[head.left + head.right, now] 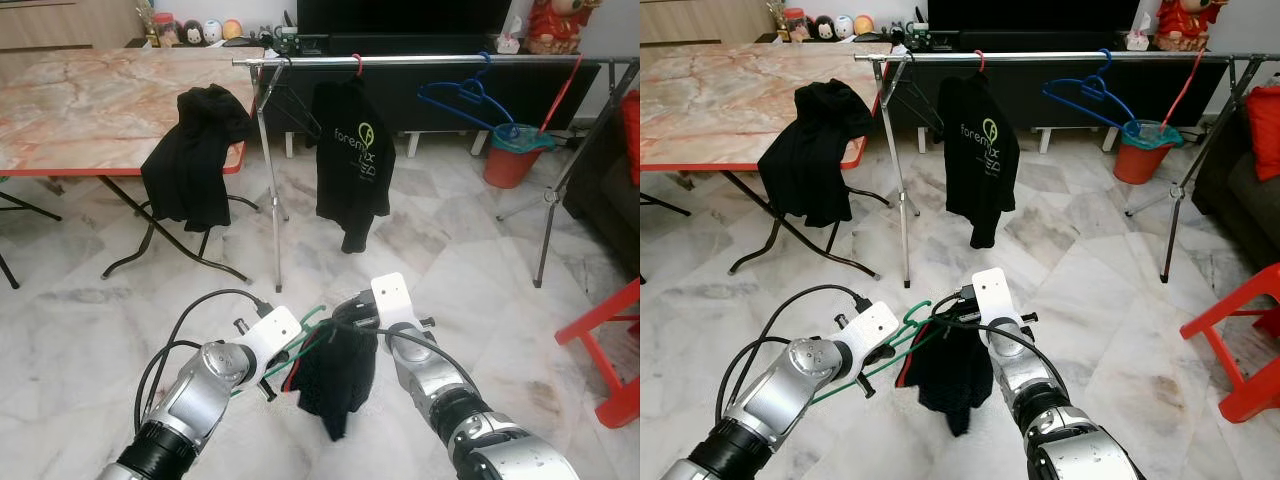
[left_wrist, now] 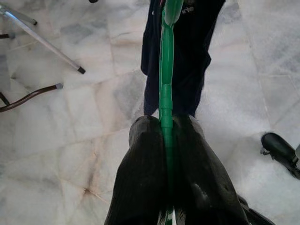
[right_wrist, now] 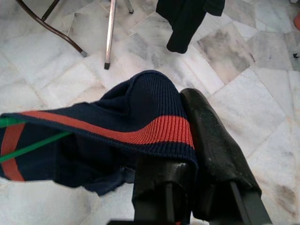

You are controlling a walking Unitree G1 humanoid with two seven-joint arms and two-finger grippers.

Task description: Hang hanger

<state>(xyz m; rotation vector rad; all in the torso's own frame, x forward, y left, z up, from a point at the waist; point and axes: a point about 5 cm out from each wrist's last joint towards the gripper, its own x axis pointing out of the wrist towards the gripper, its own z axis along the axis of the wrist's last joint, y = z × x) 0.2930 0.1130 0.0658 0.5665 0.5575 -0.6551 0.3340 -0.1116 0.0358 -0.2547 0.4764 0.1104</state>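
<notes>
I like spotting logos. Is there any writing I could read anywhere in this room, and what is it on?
"forem...": pale green letters on the black shirt hanging on the clothes rail; the end of the word is lost in a fold.
Smaller lines beneath it: too blurred to read.
I can read nothing else.

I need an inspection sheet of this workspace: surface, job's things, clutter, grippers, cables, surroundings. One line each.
Surface: white marble floor.
Job's things: green plastic hanger carrying a navy garment with red stripe; metal clothes rail ahead, holding a black printed shirt and an empty blue hanger.
Clutter: black garment draped over the marble-top table.
Grippers: left gripper shut on the hanger; right gripper shut on the garment.
Cables: black cable looping at the left arm.
Surroundings: orange bucket, red chair.
</notes>
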